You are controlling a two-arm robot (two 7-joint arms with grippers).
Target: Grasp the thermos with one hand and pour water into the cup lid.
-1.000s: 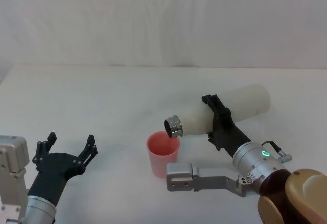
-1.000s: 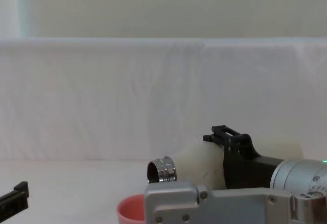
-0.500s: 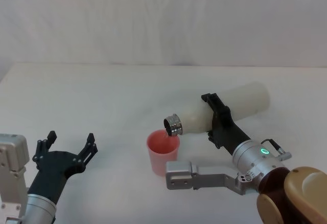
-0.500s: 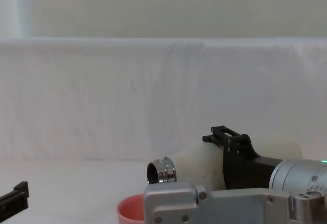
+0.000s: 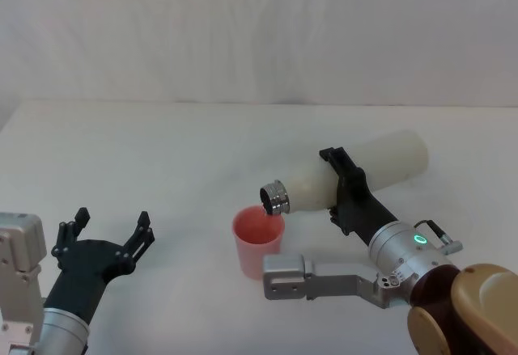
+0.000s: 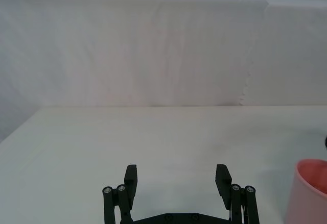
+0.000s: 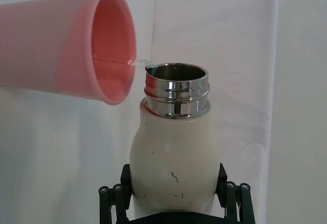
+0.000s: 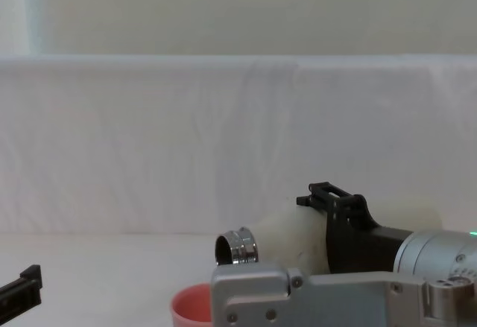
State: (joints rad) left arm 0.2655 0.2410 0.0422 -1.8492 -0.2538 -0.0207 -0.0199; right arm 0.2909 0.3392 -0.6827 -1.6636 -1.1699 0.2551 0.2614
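Thermos (image 5: 360, 173): cream-white, slim, rounded at the shoulder, faintly scuffed, with a shiny threaded steel neck and open mouth. Held off the table, tipped nearly flat, neck angled down toward the robot's left, mouth right at the rim of the cup lid (image 5: 258, 240). Clamped about its middle by the right gripper (image 5: 344, 191), black fingers (image 7: 232, 201) pressed on both sides of the body. In the right wrist view, a thin clear stream running from the steel lip into the pink cup.

Cup lid: small, round, salmon-pink, thin-rimmed, upright on the table just below the thermos mouth.

Counted: one thermos, one cup lid, two grippers. Left gripper (image 5: 107, 233) low at the robot's left, well apart from the cup, fingers spread wide, holding nothing.

Table (image 5: 162, 153) white and plain. Behind it, a white cloth backdrop (image 8: 186, 133) with faint vertical creases, and a pale wall above that in the chest view.
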